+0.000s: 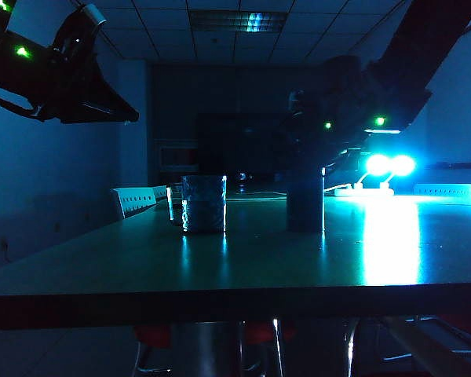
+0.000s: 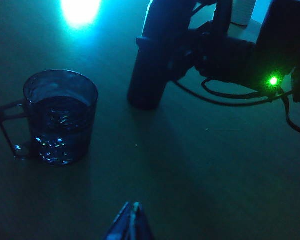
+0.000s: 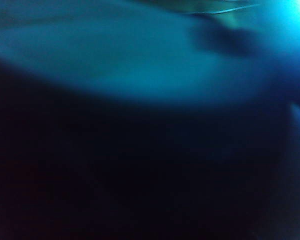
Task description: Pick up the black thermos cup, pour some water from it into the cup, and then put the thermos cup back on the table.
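The black thermos cup (image 1: 304,203) (image 2: 149,75) stands upright on the table (image 1: 243,259) (image 2: 200,170), right of the middle. My right gripper (image 1: 309,153) (image 2: 182,47) is at its upper part; the dark hides how its jaws stand. A dark blurred mass fills the right wrist view. The cup (image 1: 203,203) (image 2: 60,117), a clear glass mug with water in it, stands to the thermos's left, handle turned away from it. My left gripper (image 2: 132,212) hangs shut above the table in front of the mug, holding nothing; its arm (image 1: 63,71) is raised at the upper left.
Two bright lamps (image 1: 388,165) glare at the table's far right and throw a strong reflection (image 1: 391,243) on the top. White chair backs (image 1: 137,200) (image 1: 446,189) stand behind the table. The right arm's cable (image 2: 225,97) sags near the thermos.
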Action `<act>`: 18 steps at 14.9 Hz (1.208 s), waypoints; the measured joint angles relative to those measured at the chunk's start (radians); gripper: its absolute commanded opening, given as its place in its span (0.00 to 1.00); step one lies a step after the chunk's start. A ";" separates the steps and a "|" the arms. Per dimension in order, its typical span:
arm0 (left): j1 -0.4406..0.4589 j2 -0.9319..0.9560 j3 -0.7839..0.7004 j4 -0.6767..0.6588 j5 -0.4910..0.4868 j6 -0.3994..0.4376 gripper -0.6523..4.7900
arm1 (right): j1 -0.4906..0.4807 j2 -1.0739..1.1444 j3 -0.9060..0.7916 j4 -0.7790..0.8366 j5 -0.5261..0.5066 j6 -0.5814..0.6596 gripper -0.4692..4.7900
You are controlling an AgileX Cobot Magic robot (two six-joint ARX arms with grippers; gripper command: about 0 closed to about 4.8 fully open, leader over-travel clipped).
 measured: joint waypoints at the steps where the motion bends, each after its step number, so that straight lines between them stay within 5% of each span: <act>1: 0.000 0.000 0.000 0.000 0.000 0.000 0.11 | 0.000 0.000 0.001 -0.019 -0.003 -0.002 0.93; 11: 0.000 0.000 0.000 0.000 0.000 0.000 0.11 | 0.005 -0.164 0.002 -0.441 -0.003 -0.006 0.90; 12: 0.000 -0.007 0.000 -0.003 0.000 0.000 0.11 | 0.005 -0.198 0.002 -0.518 -0.003 -0.006 0.68; 13: 0.000 -0.027 0.000 -0.006 0.000 0.000 0.11 | 0.006 -0.247 0.002 -0.624 -0.003 -0.004 0.14; 18: 0.000 -0.338 0.000 -0.106 -0.084 -0.088 0.11 | 0.006 -0.599 0.000 -0.958 -0.003 -0.004 0.08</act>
